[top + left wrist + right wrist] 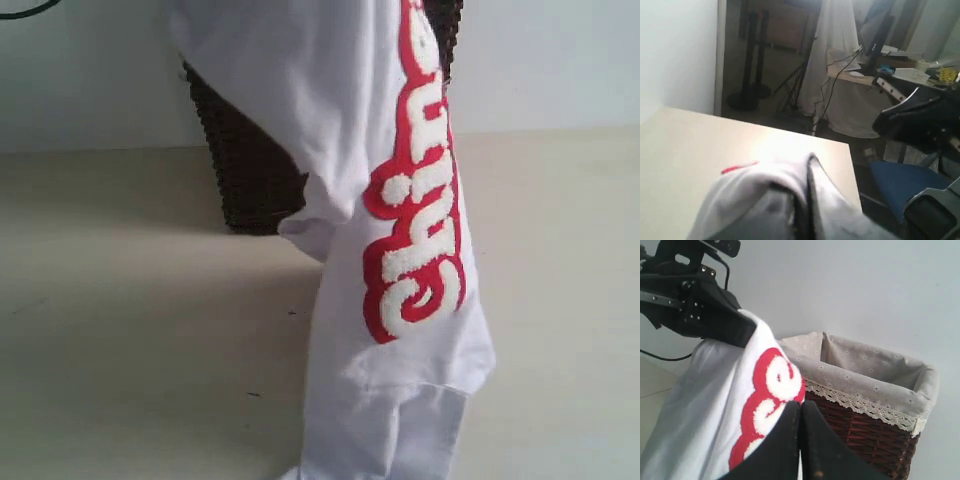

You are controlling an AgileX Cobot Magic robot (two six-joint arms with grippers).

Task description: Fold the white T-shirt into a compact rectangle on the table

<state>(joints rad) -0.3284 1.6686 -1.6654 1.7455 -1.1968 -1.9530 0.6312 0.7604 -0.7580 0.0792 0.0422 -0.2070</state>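
Fingers [785,450] of the right gripper [800,427] are pressed flat together, no gap visible. White T-shirt [330,100] cloth only hangs behind them, so it reads as shut on nothing.

Left gripper [799,210]: dark fingers buried in bunched white cloth, clamped on it. Close-up is blurred, so fingertip detail is unreadable. In the right wrist view the same gripper sits higher, with the shirt hanging from it.

Shirt is up in the air, not laid out. In the exterior view it hangs as a long vertical drape, upper end out of frame. Red-outlined lettering [415,260] runs top to bottom down its right side. A fold bulges out on the left at mid-height. Lower end leaves the bottom of the frame, so I cannot tell whether it touches the table [130,330].

Dark wicker basket [245,170] stands on the table behind the shirt, partly hidden by it. It has a pale dotted fabric liner [875,375] with a lace edge folded over the rim.

Neither gripper shows in the exterior view.
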